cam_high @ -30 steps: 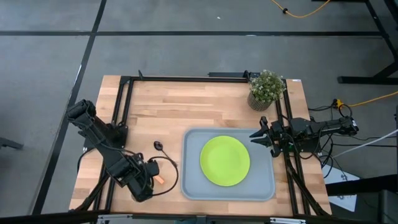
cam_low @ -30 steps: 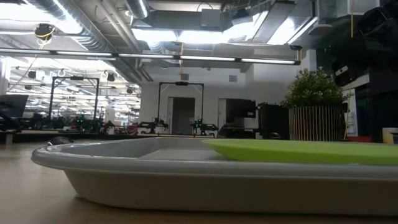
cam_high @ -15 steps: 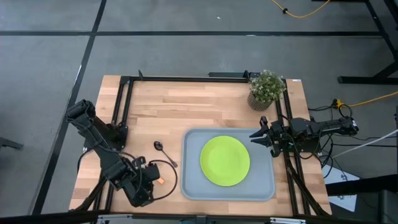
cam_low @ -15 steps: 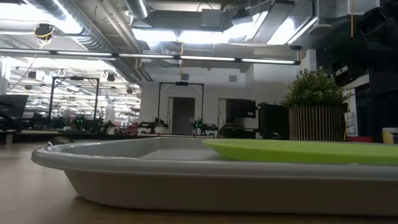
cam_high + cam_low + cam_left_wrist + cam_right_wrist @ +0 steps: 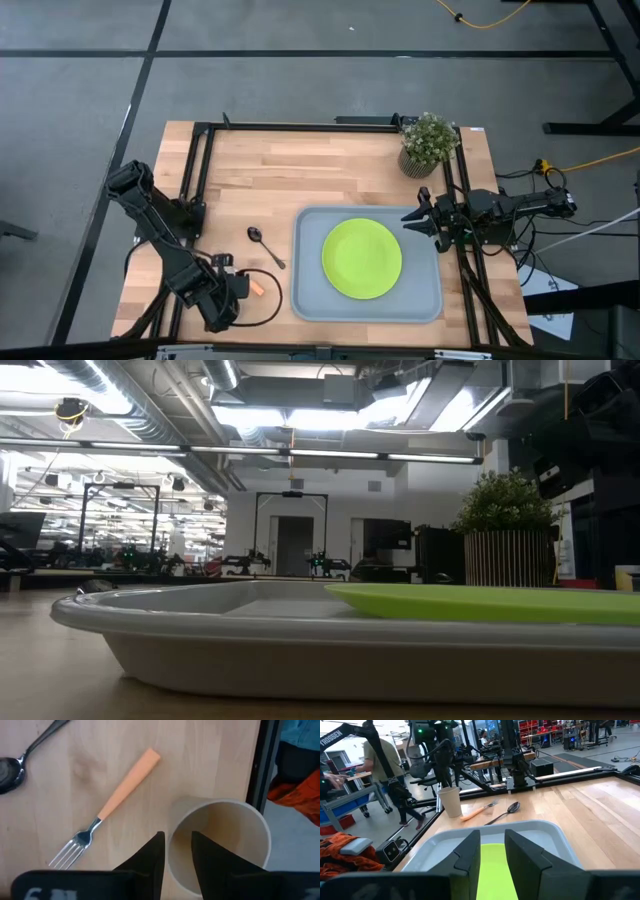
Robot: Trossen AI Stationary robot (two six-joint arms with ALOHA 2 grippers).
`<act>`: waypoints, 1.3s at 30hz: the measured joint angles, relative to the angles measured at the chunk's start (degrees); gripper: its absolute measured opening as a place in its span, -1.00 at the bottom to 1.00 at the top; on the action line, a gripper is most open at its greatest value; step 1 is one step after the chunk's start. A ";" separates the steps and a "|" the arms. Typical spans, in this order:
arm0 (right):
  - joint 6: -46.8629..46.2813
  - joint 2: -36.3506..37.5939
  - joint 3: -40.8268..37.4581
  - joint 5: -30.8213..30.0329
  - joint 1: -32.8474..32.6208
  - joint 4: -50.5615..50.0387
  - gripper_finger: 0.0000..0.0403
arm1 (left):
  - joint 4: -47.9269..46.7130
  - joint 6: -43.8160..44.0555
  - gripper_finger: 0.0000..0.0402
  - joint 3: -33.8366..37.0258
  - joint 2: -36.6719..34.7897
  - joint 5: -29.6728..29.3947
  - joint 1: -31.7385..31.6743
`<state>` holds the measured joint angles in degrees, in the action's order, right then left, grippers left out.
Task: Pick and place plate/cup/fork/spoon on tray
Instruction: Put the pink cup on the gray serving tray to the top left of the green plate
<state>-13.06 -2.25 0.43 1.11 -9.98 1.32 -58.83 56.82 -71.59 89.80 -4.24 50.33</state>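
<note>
The plant (image 5: pixel 428 142) stands at the desk (image 5: pixel 300 170) corner above the tray (image 5: pixel 310 302), clear of both arms. A black frame (image 5: pixel 200 170) runs along the desk's edges. The plate (image 5: pixel 361 258) lies in the middle of the tray, which sits by the right edge. On the bare wood left of the tray lie the spoon (image 5: pixel 265 246) and, just beside it, the fork (image 5: pixel 258 288). The cup (image 5: pixel 220 845) stands upright at the left corner far from the plant. The left gripper (image 5: pixel 176 835), narrowly parted, straddles its rim; contact cannot be told. The right gripper (image 5: pixel 492 832) hangs over the tray's right rim, parted and empty. Beyond are a grey floor, ceiling lights, benches and a person (image 5: pixel 375 760)
</note>
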 joint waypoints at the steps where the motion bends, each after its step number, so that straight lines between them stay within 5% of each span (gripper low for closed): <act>1: 0.00 0.00 0.00 -0.01 0.00 0.00 -0.53 | 0.00 0.00 -0.56 0.06 0.00 -0.02 0.16; 13: -0.08 -0.02 0.00 0.02 0.00 0.00 -0.53 | 1.67 0.02 -0.56 4.55 0.00 -1.08 1.59; 20: -0.26 -0.02 0.00 0.01 0.00 0.00 -0.53 | 11.74 -0.02 -0.56 9.71 -0.02 -5.90 1.55; 29: -0.25 0.00 0.00 0.00 0.00 0.00 -0.53 | 14.85 5.37 -0.76 15.31 0.00 -0.06 -0.54; 35: -0.15 0.00 0.00 0.02 0.00 0.00 -0.53 | 10.85 -0.72 -0.98 9.83 -1.54 4.62 -4.76; 39: -0.20 -0.02 0.00 0.02 0.00 0.00 -0.53 | 4.65 -8.68 -0.99 1.64 -2.45 0.49 -8.23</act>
<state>-13.26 -2.26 0.43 1.13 -9.98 1.32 -54.18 48.14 -69.95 87.35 -3.75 42.10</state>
